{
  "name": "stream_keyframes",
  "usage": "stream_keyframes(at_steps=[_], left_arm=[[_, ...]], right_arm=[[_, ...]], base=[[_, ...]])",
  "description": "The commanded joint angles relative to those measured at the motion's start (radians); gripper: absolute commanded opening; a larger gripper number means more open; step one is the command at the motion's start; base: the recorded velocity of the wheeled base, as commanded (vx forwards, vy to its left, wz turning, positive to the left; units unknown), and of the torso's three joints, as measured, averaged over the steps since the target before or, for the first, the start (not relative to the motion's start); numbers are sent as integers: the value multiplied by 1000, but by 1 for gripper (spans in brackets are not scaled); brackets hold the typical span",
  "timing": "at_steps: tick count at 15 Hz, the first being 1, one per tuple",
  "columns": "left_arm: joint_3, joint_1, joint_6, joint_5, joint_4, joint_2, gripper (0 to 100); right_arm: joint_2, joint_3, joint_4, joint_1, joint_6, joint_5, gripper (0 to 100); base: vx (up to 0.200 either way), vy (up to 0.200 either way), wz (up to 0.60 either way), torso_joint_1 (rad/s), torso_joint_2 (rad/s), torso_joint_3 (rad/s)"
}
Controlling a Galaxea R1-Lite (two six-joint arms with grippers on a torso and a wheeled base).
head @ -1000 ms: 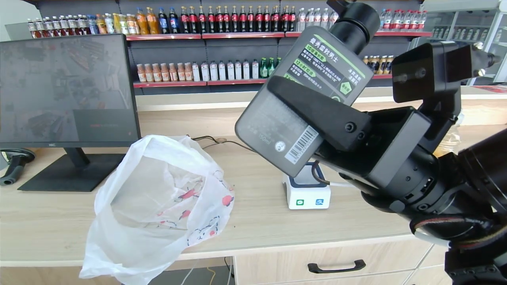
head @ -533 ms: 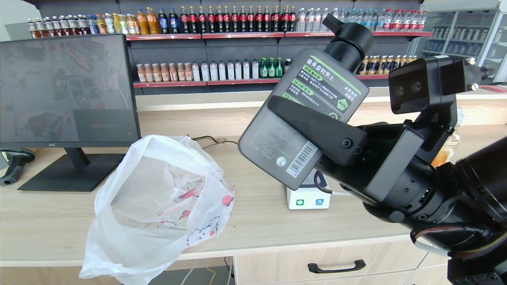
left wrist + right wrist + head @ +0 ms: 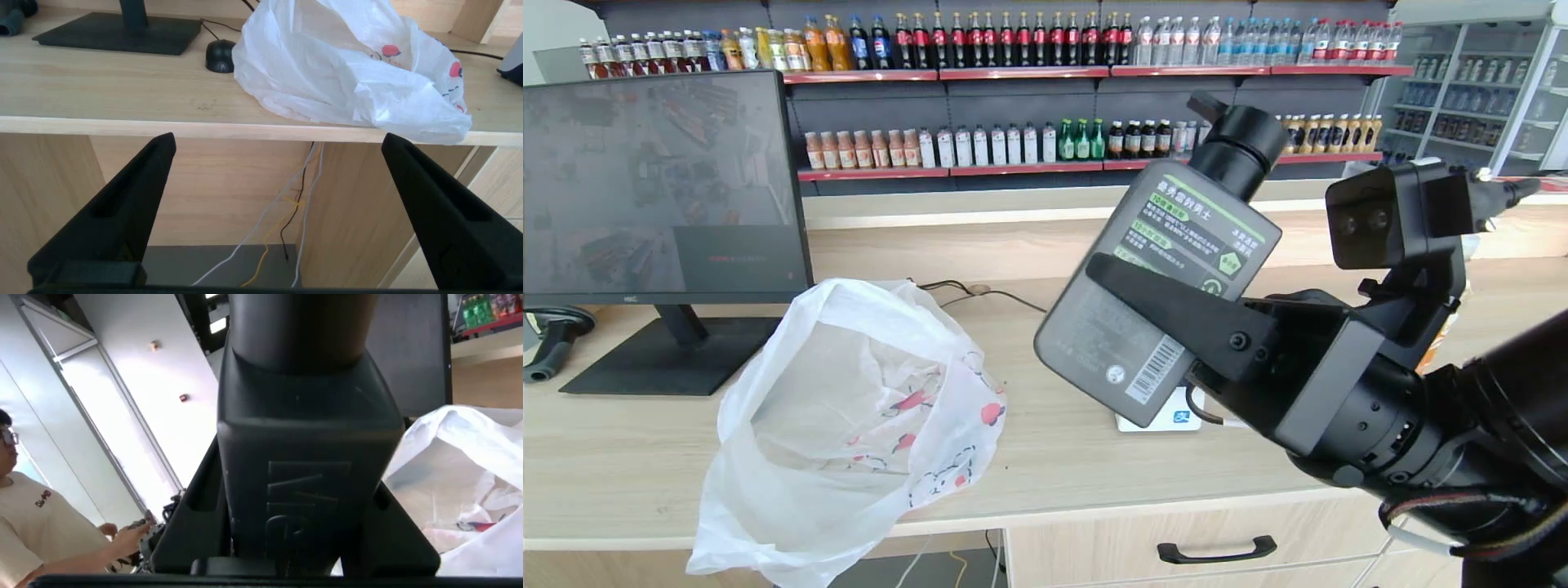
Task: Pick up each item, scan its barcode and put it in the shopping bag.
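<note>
Right gripper point(image 3: 1112, 282) clamped on dark grey flat plastic bottle point(image 3: 1094, 343), one black finger laid across its face. Bottle tilted, black round cap point(image 3: 1240, 147) up and away, white barcode sticker point(image 3: 1165, 369) at lower corner, facing camera. Bottle hung well above small white box scanner point(image 3: 1168, 418) on pale wooden counter point(image 3: 1054, 465), hiding most of it. White plastic shopping bag with red print point(image 3: 849, 408) slumped open at left, well apart. Black flat monitor point(image 3: 658, 180) stood behind bag.

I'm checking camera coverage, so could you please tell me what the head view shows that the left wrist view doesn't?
Head view: the dark grey flat plastic bottle clamped in the right gripper above the small white scanner box. Left wrist view: the open left gripper below the light wooden counter edge, and thin cables hanging beneath. Both: the white plastic shopping bag and the black monitor stand on that counter.
</note>
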Motion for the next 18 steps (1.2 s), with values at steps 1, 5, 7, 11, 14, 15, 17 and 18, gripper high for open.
stream_keyframes(at_steps=[1,5,7,11,14,15,17,18], left_arm=[[0,0,0,0,0,0,100],[0,0,0,0,0,0,100],[0,0,0,0,0,0,100],[0,0,0,0,0,0,100],[0,0,6,0,0,0,100],[0,0,6,0,0,0,100],[0,0,4,0,0,0,100],[0,0,4,0,0,0,100]], right_arm=[[-38,78,-2,-3,-11,-2,0],[-60,115,-2,-83,-149,-8,0],[-67,162,-2,-123,-227,-7,0],[-86,260,-2,-198,-405,-16,0],[-136,332,-2,-203,-468,-102,0],[-142,337,-2,-204,-486,-149,0],[-141,339,-2,-212,-511,-235,0],[-124,340,-2,-243,-555,-313,0]], base=[[0,0,0,0,0,0],[0,0,0,0,0,0],[0,0,0,0,0,0],[0,0,0,0,0,0],[0,0,0,0,0,0],[0,0,0,0,0,0],[0,0,0,0,0,0],[0,0,0,0,0,0]])
